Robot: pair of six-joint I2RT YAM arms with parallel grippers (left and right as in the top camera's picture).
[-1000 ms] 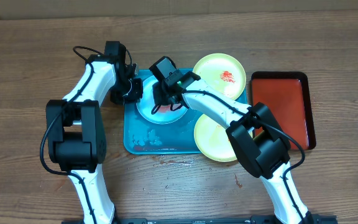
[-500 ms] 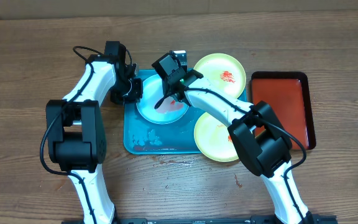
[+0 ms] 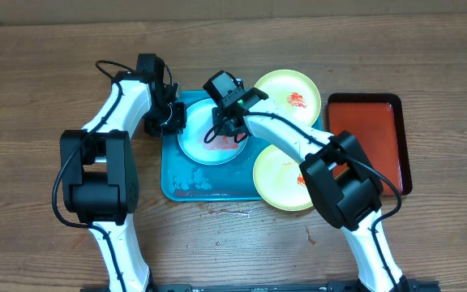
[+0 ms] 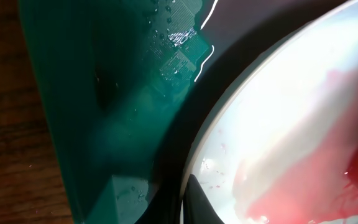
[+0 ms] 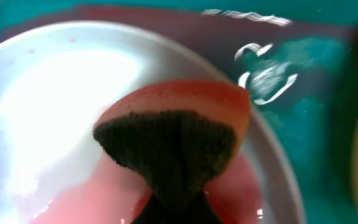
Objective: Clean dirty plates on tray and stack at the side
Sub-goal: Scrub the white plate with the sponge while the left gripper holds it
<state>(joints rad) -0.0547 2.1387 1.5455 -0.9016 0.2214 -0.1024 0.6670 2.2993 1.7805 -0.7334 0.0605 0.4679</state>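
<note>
On the wooden table (image 3: 39, 73), the left gripper (image 3: 171, 120) sits at the left rim of the turquoise tray (image 3: 171, 166). Its wrist view shows two dark fingertips pinching the edge of the pale blue-white plate (image 3: 194, 148). This pincer is shut.

The tray is a glossy, wet plastic rectangle with rounded corners and a raised rim. Pale smears and droplets mark its bare lower floor. The pale plate rests in the tray's upper half, round and smooth, holding a thin pink-red wash of sauce.

The right gripper (image 3: 221, 128) is closed on a sponge (image 5: 176, 134), squeezing it into a narrow waist. The sponge has a coarse dark face and a reddish back, and it presses on the plate's wet surface.

Further right, one yellow-green plate (image 3: 274, 88) overlaps the tray's upper right corner and carries a red sauce blot. A second yellow-green plate (image 3: 276, 182) overlaps the lower right corner, partly under the arm. A red tray (image 3: 375, 146) with a black rim lies beside them.
</note>
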